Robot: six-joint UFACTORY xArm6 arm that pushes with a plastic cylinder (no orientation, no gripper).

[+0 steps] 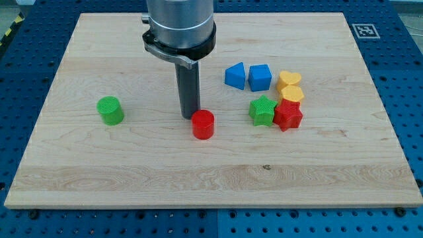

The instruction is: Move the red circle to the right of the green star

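tip (pixel 190 116) touches red circle (pixel 203 124) at its upper left | no hand visible | risk: red star (pixel 287 115) blocks spot beside green star (pixel 263 110)

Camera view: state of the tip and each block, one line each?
my tip: down on the board, at the red circle's upper left.
red circle: upright, left of the green star, apart.
green star: touching the red star.
red star: below the yellow blocks.
green cylinder: upright, alone.
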